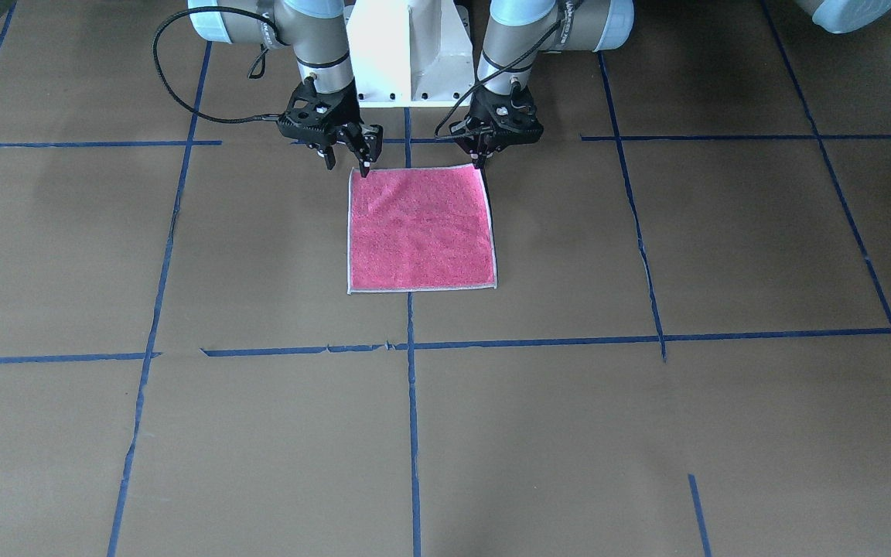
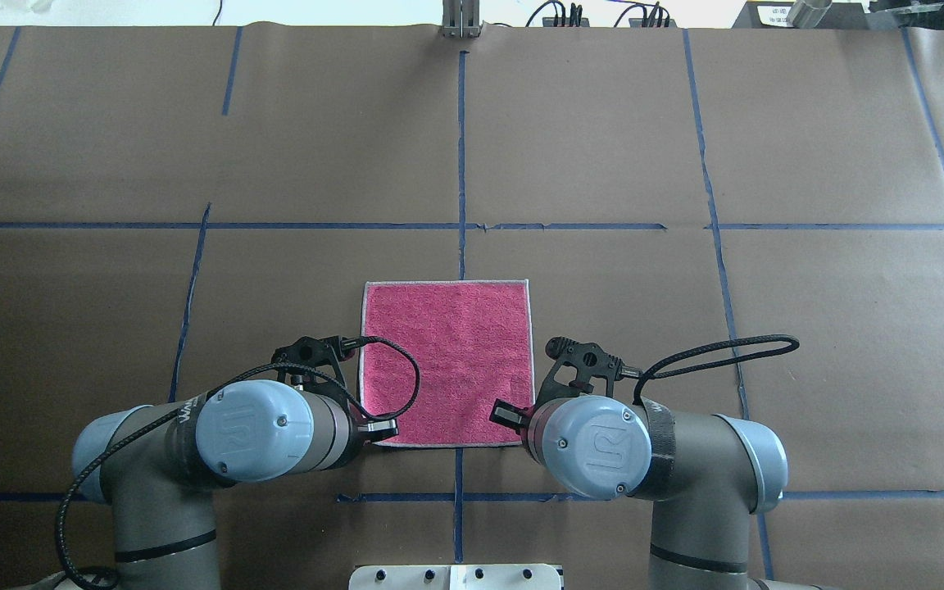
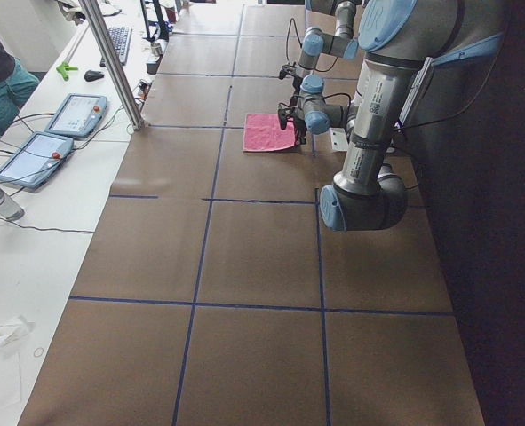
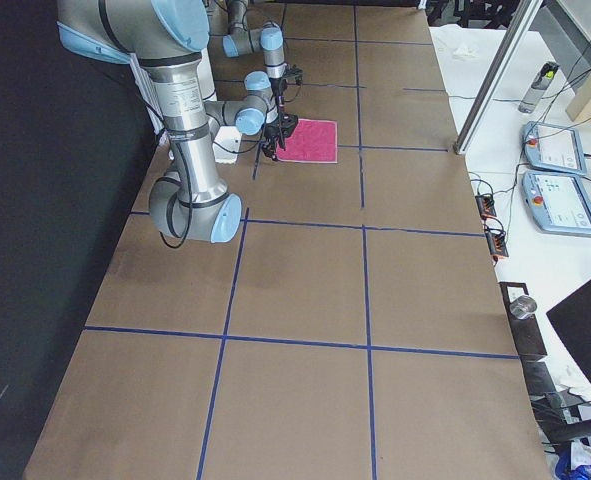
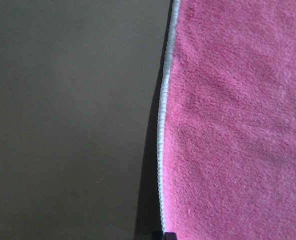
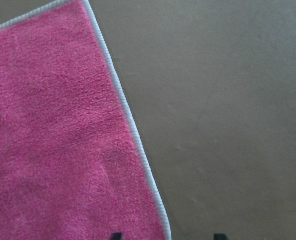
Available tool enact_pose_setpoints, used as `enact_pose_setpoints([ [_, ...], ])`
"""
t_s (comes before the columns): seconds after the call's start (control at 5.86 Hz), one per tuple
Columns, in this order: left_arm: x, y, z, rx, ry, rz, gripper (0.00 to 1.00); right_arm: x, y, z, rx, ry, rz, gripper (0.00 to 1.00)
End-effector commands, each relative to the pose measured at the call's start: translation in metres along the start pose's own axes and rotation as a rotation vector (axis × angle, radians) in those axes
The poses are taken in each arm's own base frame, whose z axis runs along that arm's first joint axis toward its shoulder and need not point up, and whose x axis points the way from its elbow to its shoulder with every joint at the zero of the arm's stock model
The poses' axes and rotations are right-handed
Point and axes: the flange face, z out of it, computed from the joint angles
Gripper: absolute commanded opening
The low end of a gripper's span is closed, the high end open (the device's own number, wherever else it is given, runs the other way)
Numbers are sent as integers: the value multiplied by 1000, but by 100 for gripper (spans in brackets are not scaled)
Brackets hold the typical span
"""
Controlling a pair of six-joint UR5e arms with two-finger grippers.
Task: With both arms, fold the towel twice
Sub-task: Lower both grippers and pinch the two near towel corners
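Note:
The towel lies flat and pink face up on the brown table, close in front of the robot's base; it also shows in the overhead view. My left gripper stands at the towel's near corner on my left, its fingers together on the light grey edging. My right gripper is open at the other near corner. In the right wrist view its two fingertips straddle the towel's edge, one over the pink cloth and one over bare table.
The white pedestal stands just behind both grippers. Blue tape lines cross the brown paper table. A metal post and two tablets stand on the white side table beyond the far edge.

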Motion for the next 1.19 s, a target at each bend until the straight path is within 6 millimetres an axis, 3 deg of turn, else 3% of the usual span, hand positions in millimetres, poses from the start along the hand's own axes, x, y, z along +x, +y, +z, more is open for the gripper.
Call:
enact_pose_setpoints([
  [0.0,0,0,0,-2,0,0,1,-2,6,4,23,-2,2,63],
  [0.51,0,-1,-1,1,2,-1,1,0,12,12,21,14,9,60],
  [0.85,1,-1,-2,0,5,1,1,1,13,17,22,23,6,48],
  [1.02,1,-1,-3,0,6,1,1,-2,14,15,20,17,6,48],
])
